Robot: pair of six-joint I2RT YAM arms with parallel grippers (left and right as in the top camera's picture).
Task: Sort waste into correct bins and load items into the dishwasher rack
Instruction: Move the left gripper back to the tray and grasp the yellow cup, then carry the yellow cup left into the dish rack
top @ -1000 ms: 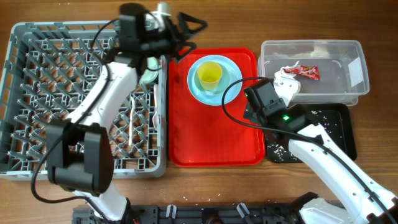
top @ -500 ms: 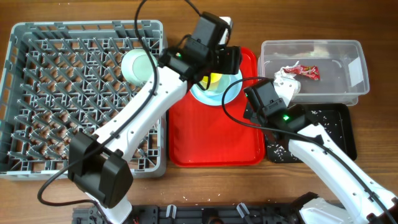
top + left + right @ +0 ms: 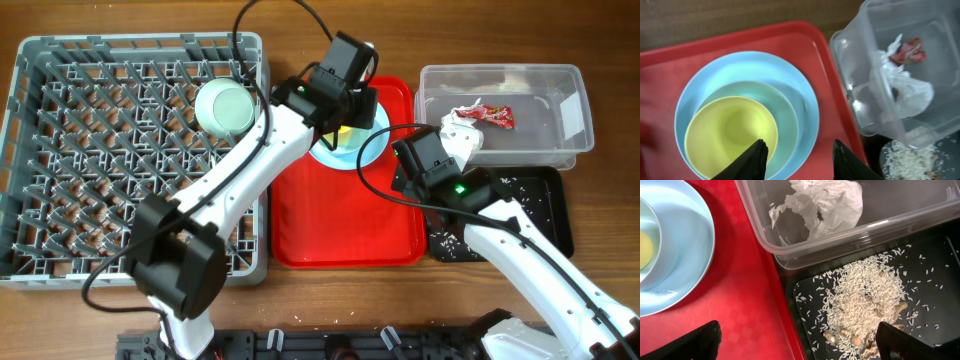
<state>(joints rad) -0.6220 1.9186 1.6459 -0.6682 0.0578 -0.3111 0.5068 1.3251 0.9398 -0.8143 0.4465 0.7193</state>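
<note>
Here the yellow cup (image 3: 730,132) stands on the light blue plate (image 3: 802,102) near the far right corner of the red tray (image 3: 670,75), and the left tool (image 3: 800,147) has arrived over it. A second earlier this tool was at the far right corner of the dishwasher rack (image 3: 60,150), jaws wide, with the pale green bowl (image 3: 225,107). The bowl now sits alone in that corner, and the arm has swung across to the tray.

The jaws have narrowed on the way but stand apart. In the left wrist view one finger (image 3: 756,160) hangs over the cup's right rim and the other lies outside it, above the tray's right edge, so they straddle the cup wall without yet pinching it. A paler ring between cup and plate may be a bowl or only the plate's well; the view does not settle it. The change reads as one item loaded and the pick of the next begun.

Unchanged: the right tool (image 3: 797,342) hangs wide open and empty over the red tray's right edge and the black tray (image 3: 935,265) of rice crumbs (image 3: 865,300). Just beyond is the clear tub (image 3: 880,235) holding the paper wad (image 3: 825,202), at the far right of the counter (image 3: 600,25).
</note>
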